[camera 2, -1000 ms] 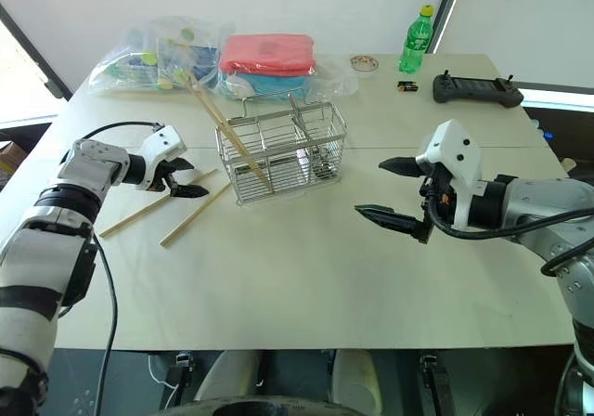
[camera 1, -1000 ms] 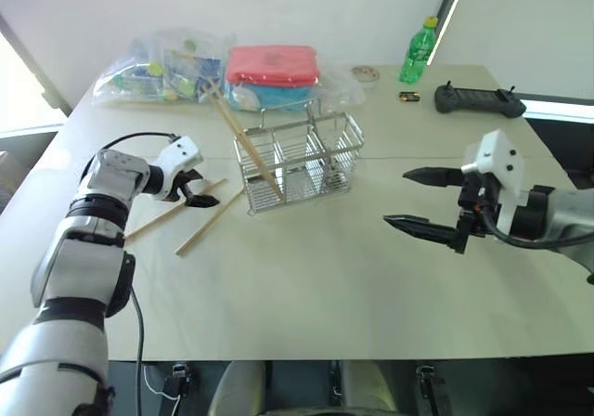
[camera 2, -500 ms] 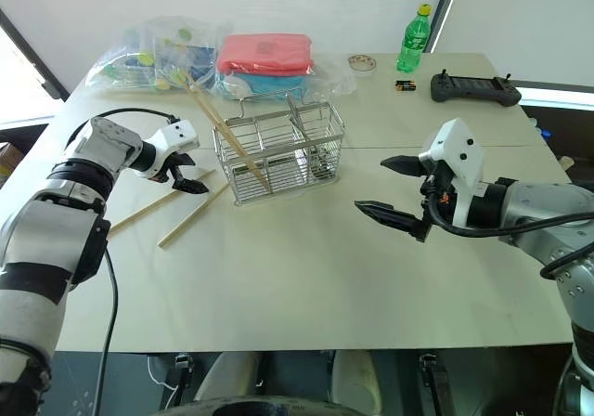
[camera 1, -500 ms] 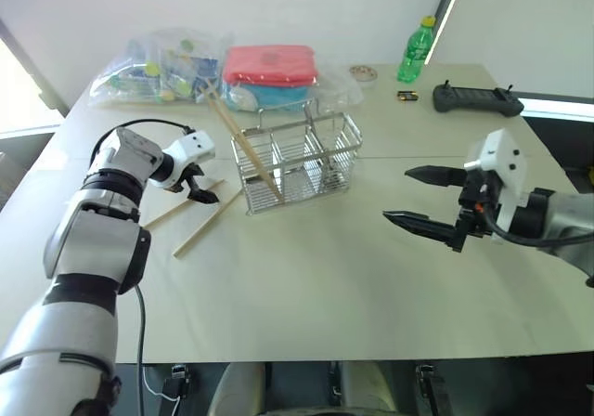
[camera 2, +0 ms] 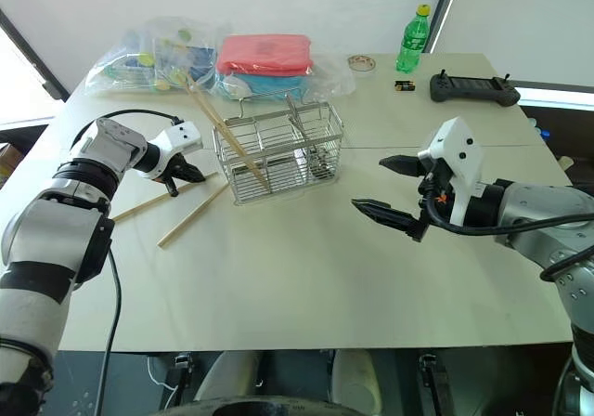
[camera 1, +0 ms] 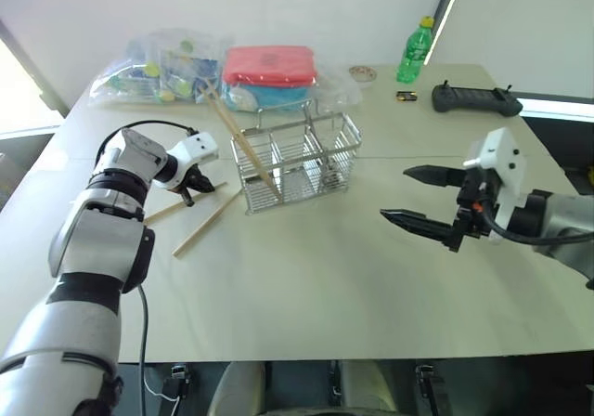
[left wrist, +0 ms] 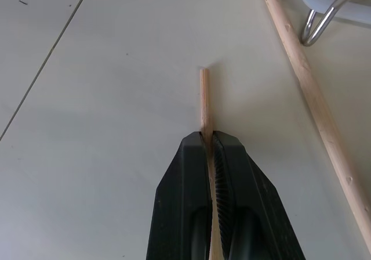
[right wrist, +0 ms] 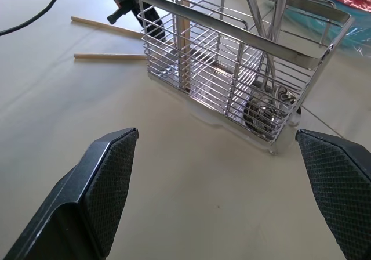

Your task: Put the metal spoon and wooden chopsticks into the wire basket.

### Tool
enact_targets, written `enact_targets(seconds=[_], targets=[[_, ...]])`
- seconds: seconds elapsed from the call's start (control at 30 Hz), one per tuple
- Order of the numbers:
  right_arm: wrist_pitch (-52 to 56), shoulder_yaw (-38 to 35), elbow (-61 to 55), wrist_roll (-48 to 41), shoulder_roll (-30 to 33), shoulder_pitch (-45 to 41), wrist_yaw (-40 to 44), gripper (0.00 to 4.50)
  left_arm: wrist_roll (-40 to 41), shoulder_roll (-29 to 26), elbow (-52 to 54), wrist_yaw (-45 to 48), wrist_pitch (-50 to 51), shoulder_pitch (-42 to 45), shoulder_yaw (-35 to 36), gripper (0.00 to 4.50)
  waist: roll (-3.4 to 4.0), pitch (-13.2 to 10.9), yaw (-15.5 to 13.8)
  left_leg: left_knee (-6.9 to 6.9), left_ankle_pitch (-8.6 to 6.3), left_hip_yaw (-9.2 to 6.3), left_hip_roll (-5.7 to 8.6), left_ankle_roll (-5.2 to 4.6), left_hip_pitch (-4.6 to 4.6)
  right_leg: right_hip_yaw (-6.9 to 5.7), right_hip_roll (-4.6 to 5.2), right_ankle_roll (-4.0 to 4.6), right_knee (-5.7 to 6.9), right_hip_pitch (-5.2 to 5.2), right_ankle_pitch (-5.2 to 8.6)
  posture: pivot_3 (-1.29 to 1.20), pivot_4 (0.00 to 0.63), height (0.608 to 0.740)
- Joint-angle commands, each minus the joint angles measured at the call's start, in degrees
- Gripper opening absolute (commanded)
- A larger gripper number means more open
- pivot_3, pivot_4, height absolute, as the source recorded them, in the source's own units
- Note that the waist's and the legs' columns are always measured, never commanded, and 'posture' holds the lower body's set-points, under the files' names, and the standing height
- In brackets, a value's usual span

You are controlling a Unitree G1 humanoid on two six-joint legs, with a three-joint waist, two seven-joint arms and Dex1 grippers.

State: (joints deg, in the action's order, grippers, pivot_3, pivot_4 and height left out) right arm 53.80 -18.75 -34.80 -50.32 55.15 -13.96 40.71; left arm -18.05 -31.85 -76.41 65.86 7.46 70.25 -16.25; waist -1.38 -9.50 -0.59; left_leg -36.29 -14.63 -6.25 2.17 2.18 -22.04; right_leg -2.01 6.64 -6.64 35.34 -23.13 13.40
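Left tool (left wrist: 210, 141) clamps one chopstick (left wrist: 203, 100) on your desk (camera 1: 306, 277) beside the basket (camera 1: 299, 161); right tool (camera 1: 422, 198) hangs spread apart.

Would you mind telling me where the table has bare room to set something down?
The broad near half of the table, in front of the wire basket, is bare. So is the stretch between the basket and the black controller. It is crowded behind the basket, with bags and the red-lidded container, and beside it, where chopsticks lie.
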Motion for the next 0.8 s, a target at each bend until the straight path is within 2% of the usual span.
enact_targets(seconds=[0.03,0.23,0.4,0.5,0.57,0.67,0.8], targets=[[-0.6,-2.6,-1.8,-0.8,1.3,0.2,0.3,4.50,-0.4,-1.1,-0.4,-1.7,0.4,-0.6,0.8,0.06,0.00,0.0,0.0,0.00,0.00,0.00,0.00,0.00,0.00,0.00,0.00,0.00,0.00,0.00,0.00,0.00,0.150,0.692],[-1.3,-2.6,-1.7,-0.3,2.0,0.9,0.7,4.50,5.1,-5.1,1.0,-8.1,-0.3,0.6,8.4,0.06,-0.04,0.0,0.5,0.01,0.00,-0.03,-0.03,0.00,-0.02,-0.01,-0.04,-0.03,0.01,-0.06,0.02,0.00,0.150,0.692],[-3.2,-3.9,-1.7,1.1,3.3,4.2,2.9,4.50,18.4,-10.8,8.0,-12.1,-3.1,1.5,23.5,0.06,-0.11,-0.1,1.0,0.06,0.00,-0.04,-0.03,0.00,-0.16,-0.04,-0.02,0.01,-0.05,-0.17,-0.01,0.00,0.150,0.692],[-3.6,-4.0,-1.2,1.4,3.4,4.5,3.0,4.50,30.1,-11.1,20.3,-9.8,5.9,1.0,33.0,0.06,-0.12,0.0,0.8,0.02,0.00,-0.05,0.02,0.01,-0.19,-0.08,0.11,-0.03,-0.08,-0.12,-0.04,0.00,0.150,0.692],[-3.6,-4.1,-0.9,1.6,3.3,4.5,2.9,4.50,36.1,-10.5,31.6,-10.5,12.4,-0.5,36.8,0.06,-0.14,0.0,0.8,-0.05,0.00,-0.07,0.02,0.02,-0.23,-0.08,0.13,-0.11,-0.13,-0.07,-0.08,0.00,0.150,0.692],[-3.5,-4.0,-0.4,1.6,3.2,4.1,3.0,4.50,44.9,-8.7,47.2,-16.3,21.2,0.7,41.6,0.06,-0.14,0.0,1.0,-0.13,0.00,-0.07,0.02,0.03,-0.23,-0.06,0.16,-0.12,-0.13,-0.03,-0.10,0.00,0.150,0.692],[-3.3,-3.7,0.0,1.5,3.1,3.4,2.8,4.50,54.4,-3.8,58.2,-26.0,29.0,5.8,45.3,0.06,-0.12,0.0,1.1,-0.22,0.01,-0.14,0.03,0.04,-0.21,-0.07,0.11,-0.12,-0.07,0.00,-0.10,0.00,0.150,0.692]])
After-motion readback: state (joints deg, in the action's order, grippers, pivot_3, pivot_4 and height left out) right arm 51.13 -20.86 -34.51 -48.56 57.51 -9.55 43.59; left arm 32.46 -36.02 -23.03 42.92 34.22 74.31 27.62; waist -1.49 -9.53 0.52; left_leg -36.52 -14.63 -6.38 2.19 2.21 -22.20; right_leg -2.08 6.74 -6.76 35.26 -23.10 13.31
